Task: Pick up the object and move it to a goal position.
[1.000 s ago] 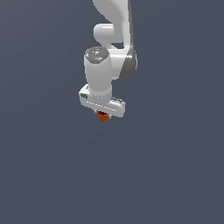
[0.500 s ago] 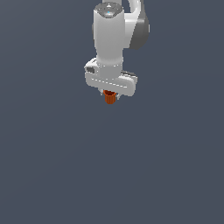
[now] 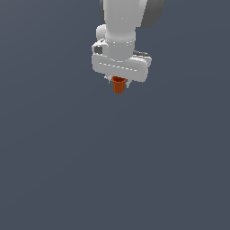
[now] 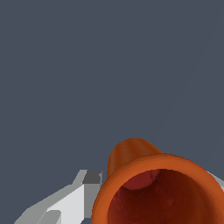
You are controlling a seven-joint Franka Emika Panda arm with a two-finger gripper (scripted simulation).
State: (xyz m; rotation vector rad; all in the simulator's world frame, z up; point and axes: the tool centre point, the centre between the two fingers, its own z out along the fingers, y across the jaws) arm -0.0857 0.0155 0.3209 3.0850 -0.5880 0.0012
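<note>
High in the upper middle of the frame, I've got the hand (image 3: pixel 119 82) clenched on the tiny cup (image 3: pixel 119 85), which could slip free if I jerk it.

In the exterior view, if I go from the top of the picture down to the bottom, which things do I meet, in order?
White robot arm → gripper → orange-red cup held between the fingers, its rim up → plain grey background and nothing else.
</note>
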